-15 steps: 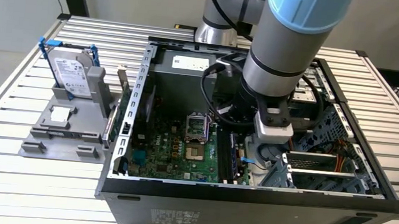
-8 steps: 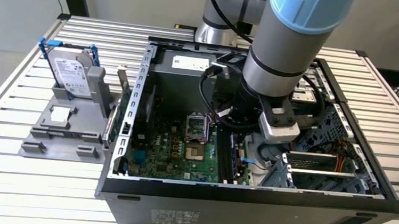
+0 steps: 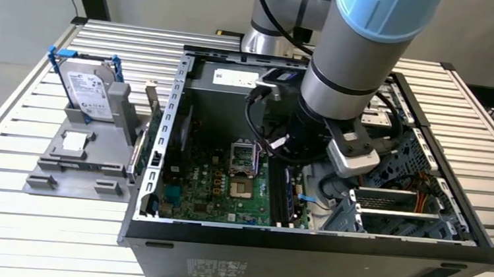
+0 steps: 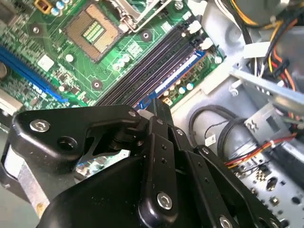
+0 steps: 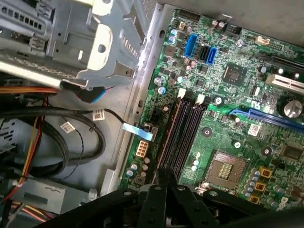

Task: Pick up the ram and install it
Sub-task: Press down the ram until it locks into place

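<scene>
Down inside the open black computer case (image 3: 309, 246), the black linkage gripper (image 4: 159, 111) hangs low over the green motherboard (image 4: 114, 66), its fingers drawn together on a thin edge that I take for the ram (image 4: 160, 108), a narrow dark board stick held edge-on so it can meet a slot lengthwise. Just beyond its tip run the long black memory slots (image 5: 183, 135) with white end latches, the stick roughly in line with them. Further on sits the bare square processor socket (image 5: 230, 172). Well apart, outside the case, a silver-labelled hard drive in a blue frame (image 3: 88, 86) stands upright in a grey holder (image 3: 73, 158).
</scene>
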Tool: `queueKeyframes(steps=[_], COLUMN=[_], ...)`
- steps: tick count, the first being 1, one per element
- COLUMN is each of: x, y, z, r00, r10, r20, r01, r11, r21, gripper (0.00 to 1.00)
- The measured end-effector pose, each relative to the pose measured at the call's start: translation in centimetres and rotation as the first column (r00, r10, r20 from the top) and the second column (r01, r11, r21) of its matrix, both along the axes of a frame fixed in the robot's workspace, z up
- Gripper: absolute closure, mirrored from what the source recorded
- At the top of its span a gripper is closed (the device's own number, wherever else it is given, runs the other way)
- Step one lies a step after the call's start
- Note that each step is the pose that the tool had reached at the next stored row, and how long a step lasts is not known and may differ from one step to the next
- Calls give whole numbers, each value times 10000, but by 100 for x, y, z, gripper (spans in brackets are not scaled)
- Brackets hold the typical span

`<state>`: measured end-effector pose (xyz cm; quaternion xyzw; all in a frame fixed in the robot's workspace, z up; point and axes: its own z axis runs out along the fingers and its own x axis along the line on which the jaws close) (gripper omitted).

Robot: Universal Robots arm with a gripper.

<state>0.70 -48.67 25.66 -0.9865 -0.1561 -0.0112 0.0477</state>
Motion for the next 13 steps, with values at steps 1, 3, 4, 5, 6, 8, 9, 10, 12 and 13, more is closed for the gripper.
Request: queueKeyframes(steps=[1,3,4,5,6,8,9,10,12,13], x=[0,0,0,0,0,0,0,0,0,0], y=[0,0,0,0,0,1,0,1,1,1], z=[0,0,0,0,0,0,0,0,0,0], r00=[9998,9985,9975,9961,9945,9904,9880,9852,9792,9756], r10=[179,538,711,882,1048,1385,1545,1713,2031,2197], r20=[0,-1,-1,-1,0,0,0,1,1,1], r01=[-179,-538,-711,-882,-1048,-1385,-1545,-1713,-2031,-2197], r11=[9998,9985,9975,9961,9945,9904,9880,9852,9792,9756], r21=[1,1,1,3,4,9,11,12,14,15], gripper=[100,100,100,100,100,100,100,100,100,100])
